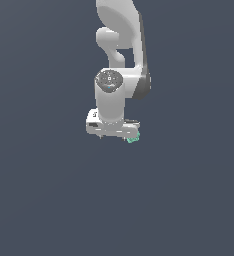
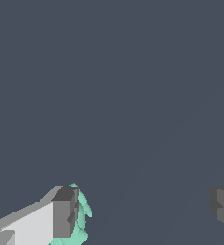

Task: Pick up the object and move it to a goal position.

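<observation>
The object (image 2: 83,215) is a small mint-green lumpy piece. In the wrist view it lies partly hidden behind one dark finger (image 2: 63,213), while the other finger (image 2: 223,206) stands far off, out of contact with it. My gripper (image 2: 145,210) is open wide. In the exterior view the white arm points straight down and its hand hides most of the gripper (image 1: 114,132). There the object (image 1: 133,139) peeks out under the hand's end, toward the exterior view's right. Whether it rests on the ground or hangs I cannot tell.
A plain dark grey-blue surface (image 1: 49,200) fills both views. No other objects, containers or edges show.
</observation>
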Controlling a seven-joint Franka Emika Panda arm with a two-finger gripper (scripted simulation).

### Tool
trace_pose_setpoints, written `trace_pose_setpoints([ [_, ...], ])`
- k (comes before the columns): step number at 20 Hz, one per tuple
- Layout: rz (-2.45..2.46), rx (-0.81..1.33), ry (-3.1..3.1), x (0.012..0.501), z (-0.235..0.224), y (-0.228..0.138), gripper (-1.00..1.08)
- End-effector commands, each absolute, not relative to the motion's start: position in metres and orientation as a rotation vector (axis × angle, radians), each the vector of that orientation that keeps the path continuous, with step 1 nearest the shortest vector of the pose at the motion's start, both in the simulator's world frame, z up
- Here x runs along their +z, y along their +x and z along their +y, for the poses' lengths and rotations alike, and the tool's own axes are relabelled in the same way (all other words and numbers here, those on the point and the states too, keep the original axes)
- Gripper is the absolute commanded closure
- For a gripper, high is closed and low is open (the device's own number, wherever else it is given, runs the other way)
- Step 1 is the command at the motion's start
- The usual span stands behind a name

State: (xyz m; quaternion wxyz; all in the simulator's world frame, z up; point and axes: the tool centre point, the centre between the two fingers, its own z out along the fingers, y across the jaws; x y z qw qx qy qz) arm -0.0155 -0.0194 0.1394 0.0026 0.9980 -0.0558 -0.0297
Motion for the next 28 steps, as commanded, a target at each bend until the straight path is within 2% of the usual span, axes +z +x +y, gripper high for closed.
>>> trace_pose_setpoints([
  [1, -0.230, -0.090, 3.126, 0.137, -0.015, -0.018, -0.92],
  [28, -1.131, -0.038, 2.920, 0.110, 0.046, -0.062, -0.92],
])
